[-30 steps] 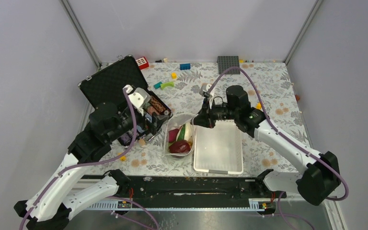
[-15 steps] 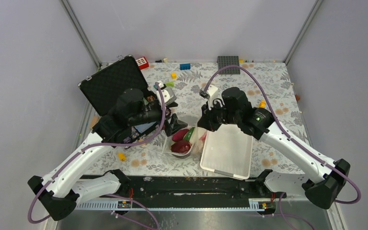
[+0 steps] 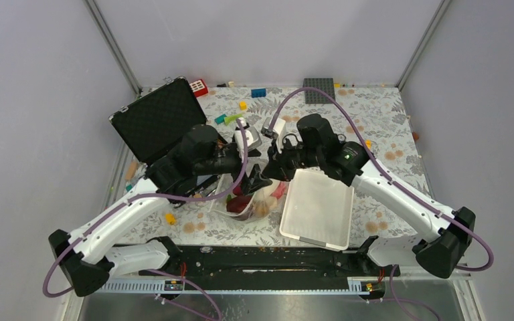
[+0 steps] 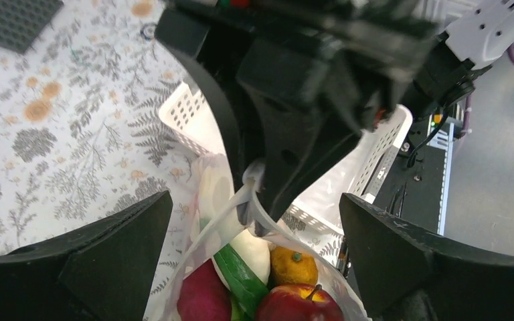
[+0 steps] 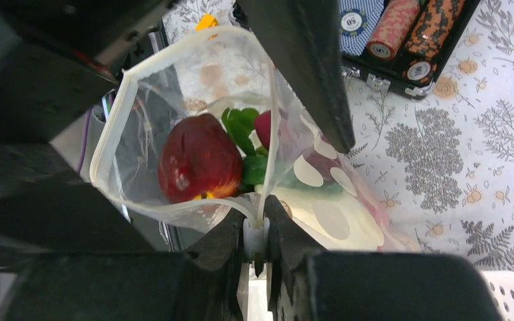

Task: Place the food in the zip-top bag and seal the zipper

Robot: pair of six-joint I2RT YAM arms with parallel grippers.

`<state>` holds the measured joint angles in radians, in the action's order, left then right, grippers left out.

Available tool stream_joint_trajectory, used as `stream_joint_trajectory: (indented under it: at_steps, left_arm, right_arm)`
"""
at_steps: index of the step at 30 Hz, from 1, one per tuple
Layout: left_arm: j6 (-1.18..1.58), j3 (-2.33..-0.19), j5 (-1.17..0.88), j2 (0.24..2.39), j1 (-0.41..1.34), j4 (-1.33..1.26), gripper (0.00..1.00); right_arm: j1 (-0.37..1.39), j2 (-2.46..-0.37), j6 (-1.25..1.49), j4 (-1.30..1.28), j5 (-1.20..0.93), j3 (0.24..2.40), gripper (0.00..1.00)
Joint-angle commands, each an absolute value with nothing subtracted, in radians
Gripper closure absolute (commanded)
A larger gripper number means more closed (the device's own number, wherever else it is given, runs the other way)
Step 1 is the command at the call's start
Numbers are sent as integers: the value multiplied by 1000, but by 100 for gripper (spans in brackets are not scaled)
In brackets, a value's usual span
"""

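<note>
Left tool point(image 4: 255, 200) wide (right tool point(image 5: 257, 226) clamped)

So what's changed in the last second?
The left end effector swung from the black case over to the zip-top bag, jaws open. The white basket got skewed rightward. The right end effector stays pinched on the bag's rim.

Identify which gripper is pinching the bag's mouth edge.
The right gripper: its jaws are shut on the rim of the zip-top bag, which already has food inside. The left gripper stands wide open, gripping nothing.
</note>
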<state>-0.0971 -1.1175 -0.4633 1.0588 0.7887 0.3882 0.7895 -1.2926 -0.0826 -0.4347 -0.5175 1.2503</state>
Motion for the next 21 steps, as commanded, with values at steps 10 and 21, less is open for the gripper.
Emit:
stream_joint_trajectory:
  at_steps: [10,21]
  left_arm:
    - [-148,-1087,-375,1089,836,455,18]
    - [-81,-1003,-310,1098,863,465,39]
  right_arm:
    - [798,-1210,-142,-574,-431,1329,91]
    - [785,-1204,-141,-596,-393,1329,88]
